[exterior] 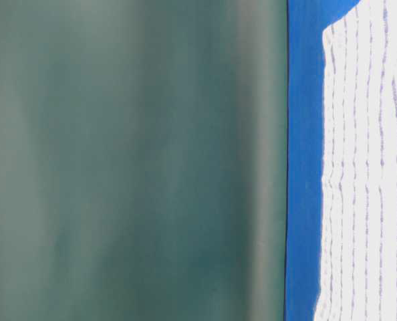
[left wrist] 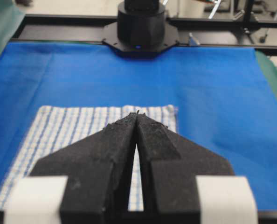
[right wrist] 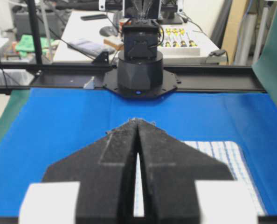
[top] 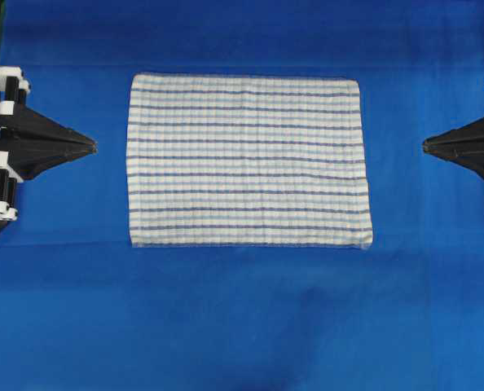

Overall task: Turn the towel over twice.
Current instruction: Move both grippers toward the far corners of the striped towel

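The towel (top: 248,160) lies flat; the left claw (top: 93,147) and right claw (top: 426,146) flank it, closed and empty; both flips look pending.

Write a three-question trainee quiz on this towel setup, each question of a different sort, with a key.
1. True or false: the left tool is gripping the towel.
2. Multiple choice: how does the towel lie on the blue cloth? A) crumpled in a heap B) spread flat as a rectangle C) folded in half
3. Fill in: in the overhead view, the right tool is shut and sits ____ of the towel.

Key:
1. False; it is shut, empty and apart from the towel's edge.
2. B
3. right
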Controlling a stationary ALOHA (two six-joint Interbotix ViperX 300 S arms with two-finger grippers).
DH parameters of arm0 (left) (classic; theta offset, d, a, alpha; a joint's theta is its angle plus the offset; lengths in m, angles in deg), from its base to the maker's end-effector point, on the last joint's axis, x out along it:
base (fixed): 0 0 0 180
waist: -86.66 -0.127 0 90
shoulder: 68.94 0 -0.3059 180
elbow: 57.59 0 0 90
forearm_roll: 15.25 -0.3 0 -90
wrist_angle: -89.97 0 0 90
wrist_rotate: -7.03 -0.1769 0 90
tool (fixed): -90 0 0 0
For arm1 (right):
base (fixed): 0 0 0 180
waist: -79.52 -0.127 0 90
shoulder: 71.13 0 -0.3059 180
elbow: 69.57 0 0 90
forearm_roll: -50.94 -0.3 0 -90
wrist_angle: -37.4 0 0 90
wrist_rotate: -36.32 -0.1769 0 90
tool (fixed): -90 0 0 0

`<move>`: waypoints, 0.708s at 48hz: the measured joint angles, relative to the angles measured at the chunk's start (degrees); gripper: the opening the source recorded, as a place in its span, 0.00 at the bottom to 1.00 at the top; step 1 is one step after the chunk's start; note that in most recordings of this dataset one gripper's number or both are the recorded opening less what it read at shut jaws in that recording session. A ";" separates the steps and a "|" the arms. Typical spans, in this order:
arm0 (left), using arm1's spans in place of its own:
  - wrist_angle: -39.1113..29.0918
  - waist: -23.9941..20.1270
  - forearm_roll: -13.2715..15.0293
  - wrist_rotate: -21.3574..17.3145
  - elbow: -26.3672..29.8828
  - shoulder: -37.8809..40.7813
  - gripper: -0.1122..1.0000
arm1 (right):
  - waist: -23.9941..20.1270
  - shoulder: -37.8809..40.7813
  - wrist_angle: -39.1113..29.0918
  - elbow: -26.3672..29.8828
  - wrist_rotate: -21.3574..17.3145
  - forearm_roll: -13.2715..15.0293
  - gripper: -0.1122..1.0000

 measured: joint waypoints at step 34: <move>0.70 -12.74 0.70 -4.31 0.00 7.47 0.16 | 18.72 7.91 -3.16 1.05 -0.53 0.00 0.11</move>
